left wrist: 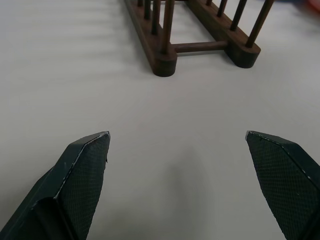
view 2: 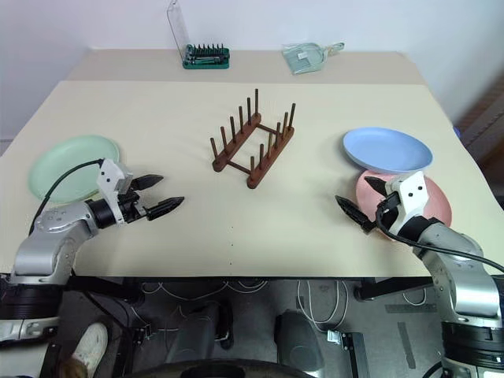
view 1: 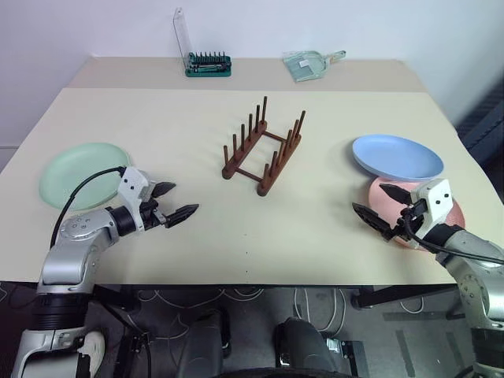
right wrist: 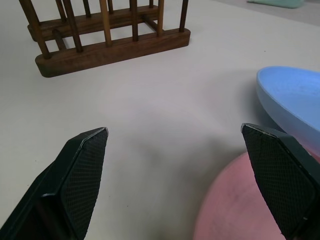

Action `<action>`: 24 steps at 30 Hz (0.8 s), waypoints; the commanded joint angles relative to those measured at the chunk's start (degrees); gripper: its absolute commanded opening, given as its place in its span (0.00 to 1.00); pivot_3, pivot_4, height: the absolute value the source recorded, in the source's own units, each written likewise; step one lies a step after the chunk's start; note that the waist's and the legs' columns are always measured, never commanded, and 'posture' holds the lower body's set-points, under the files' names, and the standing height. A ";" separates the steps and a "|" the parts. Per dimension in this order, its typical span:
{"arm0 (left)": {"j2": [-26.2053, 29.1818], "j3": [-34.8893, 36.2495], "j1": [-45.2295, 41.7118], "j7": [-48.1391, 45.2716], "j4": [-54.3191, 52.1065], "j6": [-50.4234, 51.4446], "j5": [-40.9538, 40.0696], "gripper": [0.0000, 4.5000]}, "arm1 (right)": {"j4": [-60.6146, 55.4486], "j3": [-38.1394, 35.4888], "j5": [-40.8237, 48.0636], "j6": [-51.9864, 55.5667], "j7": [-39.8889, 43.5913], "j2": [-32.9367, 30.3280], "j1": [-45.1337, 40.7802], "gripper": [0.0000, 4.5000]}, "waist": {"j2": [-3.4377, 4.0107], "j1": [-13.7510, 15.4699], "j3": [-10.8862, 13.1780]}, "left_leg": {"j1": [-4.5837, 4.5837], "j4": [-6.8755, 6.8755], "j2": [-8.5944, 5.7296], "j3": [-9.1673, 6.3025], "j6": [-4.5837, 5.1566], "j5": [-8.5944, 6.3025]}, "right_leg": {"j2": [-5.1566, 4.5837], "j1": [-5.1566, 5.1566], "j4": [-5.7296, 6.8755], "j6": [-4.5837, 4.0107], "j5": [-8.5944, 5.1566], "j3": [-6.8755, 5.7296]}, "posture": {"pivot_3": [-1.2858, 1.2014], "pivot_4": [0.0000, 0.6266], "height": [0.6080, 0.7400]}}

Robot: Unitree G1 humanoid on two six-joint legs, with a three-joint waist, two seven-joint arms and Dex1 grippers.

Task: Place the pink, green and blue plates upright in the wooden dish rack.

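Note:
The dark wooden dish rack (view 1: pixel 264 153) stands empty at the table's middle. A pale green plate (view 1: pixel 79 173) lies flat at the left. On the right, the blue plate (view 1: pixel 398 156) rests tilted on the far rim of the pink plate (view 1: pixel 457 216). My left gripper (view 1: pixel 175 202) hovers open just right of the green plate, pointing toward the rack (left wrist: pixel 200 45). My right gripper (view 1: pixel 382 206) is open over the near-left edge of the pink plate (right wrist: pixel 240 205), with the blue plate (right wrist: pixel 292 102) beside it. Nothing sits between either pair of fingers.
A green screwdriver-bit holder (view 1: pixel 209 64) with a raised clear lid and a small pale green dustpan (view 1: pixel 309 64) lie on the far strip of the table (view 1: pixel 236 236). A wall runs behind it. The near edge is close under both arms.

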 commanded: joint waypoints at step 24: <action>-11.53 -16.83 -2.19 8.42 -2.94 0.15 5.81 1.00 | -12.10 6.02 -0.25 1.63 -6.02 4.71 -0.52 0.97 | 0.02 0.30 -0.02 | -0.01 0.05 -0.03 0.00 -0.02 0.01 | -0.01 0.04 -0.01 0.00 0.00 0.00 | 0.52 0.24 0.94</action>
